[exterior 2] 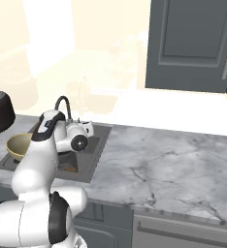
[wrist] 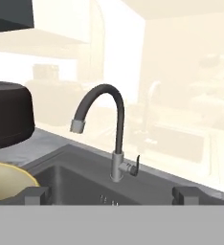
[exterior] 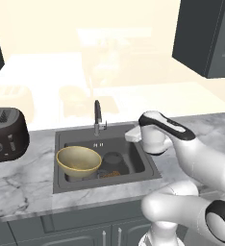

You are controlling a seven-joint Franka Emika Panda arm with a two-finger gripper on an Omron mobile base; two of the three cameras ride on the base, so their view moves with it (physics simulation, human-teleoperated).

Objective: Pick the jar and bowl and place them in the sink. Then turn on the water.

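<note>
With bowl (exterior: 79,160) and, apparently, jar (exterior: 112,166) already lying in the sink (exterior: 61,139), the empty, wide-spread fingers (wrist: 111,193) should advance squarely to the tap lever (wrist: 135,165) directly ahead.

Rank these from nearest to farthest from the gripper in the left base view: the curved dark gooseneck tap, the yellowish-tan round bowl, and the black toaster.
1. The curved dark gooseneck tap, at the sink's back edge, just left of the open gripper.
2. The yellowish-tan round bowl, in the sink's left part.
3. The black toaster, on the counter at far left.
</note>
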